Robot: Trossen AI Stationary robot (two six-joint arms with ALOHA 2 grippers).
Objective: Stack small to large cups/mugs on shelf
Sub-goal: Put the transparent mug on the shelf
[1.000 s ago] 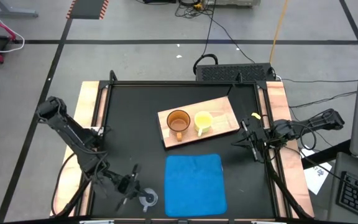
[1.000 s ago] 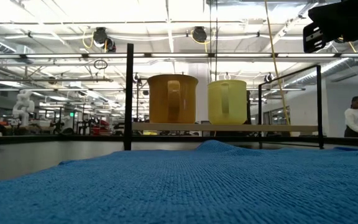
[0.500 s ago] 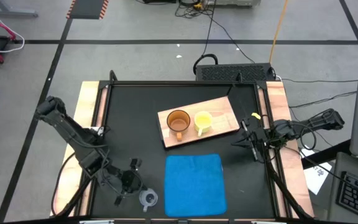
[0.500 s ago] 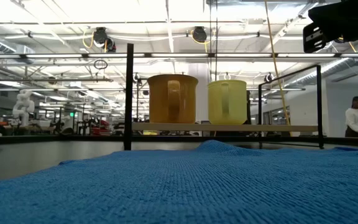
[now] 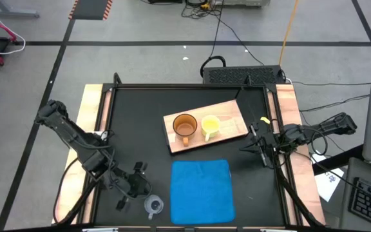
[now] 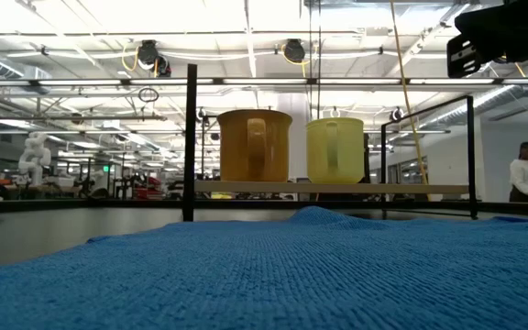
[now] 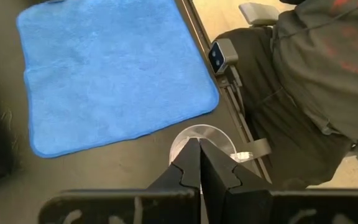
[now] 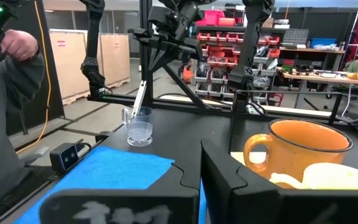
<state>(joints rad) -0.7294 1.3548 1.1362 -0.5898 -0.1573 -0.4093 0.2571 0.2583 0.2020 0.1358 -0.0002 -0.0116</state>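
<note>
While shut, left gripper [image 5: 122, 202]: empty, just beside glass cup [image 5: 152, 205], near blue cloth [image 5: 201, 191].
Step advice: spread fingers, straddle rim, lift straight.
Right gripper [image 5: 255, 147]: closed, empty, waiting beside board [image 5: 234, 113].
Mugs: brown mug [image 5: 184, 125], yellow mug [image 5: 210, 125] on board.
Unclear: cup-to-finger contact; low view crops cup.

Both arms matte black, six-joint, chunky rounded joint housings linked by slim straight segments. Left end effector [image 5: 122, 198]: two flat dark fingers [image 7: 188, 174] with notched, stepped inner edges, mounted on a black crossbar. Right end effector [image 5: 257, 147]: same dark finger pair [image 8: 219, 177], angular stepped profile, black carriage bar with faint pale markings. Thin black cables run along both arms. Small yellow tag near right wrist.
</note>
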